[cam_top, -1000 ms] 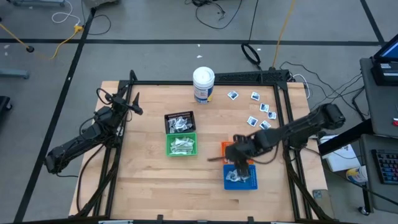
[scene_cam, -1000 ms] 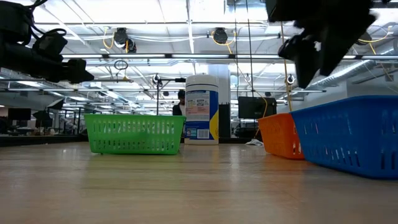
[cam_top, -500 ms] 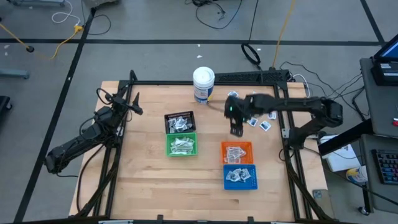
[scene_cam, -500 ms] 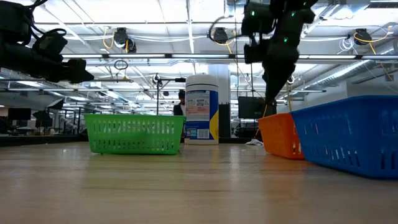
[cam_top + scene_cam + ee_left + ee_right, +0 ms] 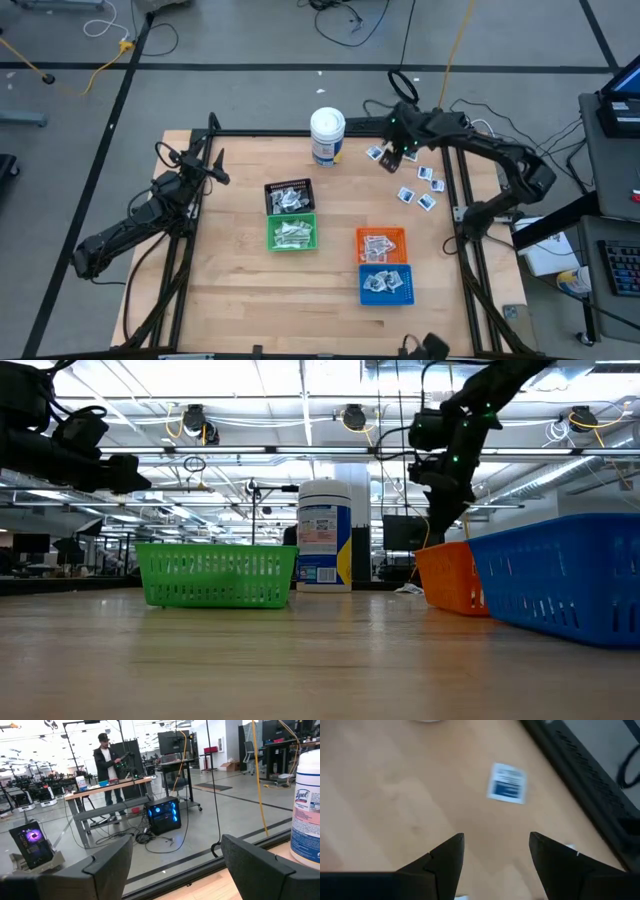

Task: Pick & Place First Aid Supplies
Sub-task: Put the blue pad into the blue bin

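We see the right end effector [image 5: 391, 160] (fingers apart, empty) above loose packets [image 5: 418, 184]; the left end effector [image 5: 216, 170] waits open.

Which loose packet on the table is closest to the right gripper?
The packet beside the white canister, farthest left of the loose ones. The open right gripper hovers by it; the other packets lie farther right.

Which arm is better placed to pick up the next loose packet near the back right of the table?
The right. Its right gripper, open and empty, hovers over the loose packets at the table's back right, one packet just ahead of its fingers. The left gripper waits open at the far left edge.
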Available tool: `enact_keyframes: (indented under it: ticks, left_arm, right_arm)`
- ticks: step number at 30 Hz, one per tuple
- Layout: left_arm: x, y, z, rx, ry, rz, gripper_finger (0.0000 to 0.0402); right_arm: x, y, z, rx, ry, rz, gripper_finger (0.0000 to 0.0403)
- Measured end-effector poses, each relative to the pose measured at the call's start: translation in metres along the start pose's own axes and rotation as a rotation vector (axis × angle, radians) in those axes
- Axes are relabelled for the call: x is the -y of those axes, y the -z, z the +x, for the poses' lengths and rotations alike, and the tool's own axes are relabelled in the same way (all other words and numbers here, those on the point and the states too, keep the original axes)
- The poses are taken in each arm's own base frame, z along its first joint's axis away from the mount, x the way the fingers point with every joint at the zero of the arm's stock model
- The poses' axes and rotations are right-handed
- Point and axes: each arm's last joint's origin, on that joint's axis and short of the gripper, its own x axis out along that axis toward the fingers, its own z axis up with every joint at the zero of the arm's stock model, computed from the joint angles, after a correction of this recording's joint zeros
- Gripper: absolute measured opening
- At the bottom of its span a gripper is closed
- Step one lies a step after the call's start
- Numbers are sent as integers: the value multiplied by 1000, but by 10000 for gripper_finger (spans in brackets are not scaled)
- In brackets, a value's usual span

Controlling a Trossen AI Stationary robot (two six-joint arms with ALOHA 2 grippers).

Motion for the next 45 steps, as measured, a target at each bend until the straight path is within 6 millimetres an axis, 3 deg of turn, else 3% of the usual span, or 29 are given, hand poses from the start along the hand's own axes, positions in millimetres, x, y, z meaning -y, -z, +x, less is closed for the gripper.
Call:
enact_keyframes:
  ticks: [5, 14, 25, 35, 45]
  left_arm:
    - [0, 0, 0, 0, 0, 0, 306]
    - [0, 0, 0, 0, 0, 0, 306]
    - [0, 0, 0, 0, -1, 0, 306]
    - [0, 0, 0, 0, -1, 0, 306]
    - [0, 0, 0, 0, -1, 0, 305]
  right_arm:
    - [27, 1, 0, -17, 33, 58, 222]
    - [60, -40, 17, -127, 39, 129, 222]
    - [74, -84, 35, -213, -39, 153, 222]
    - [63, -79, 78, -259, -62, 193, 222]
    - [51, -54, 112, -272, -62, 220, 222]
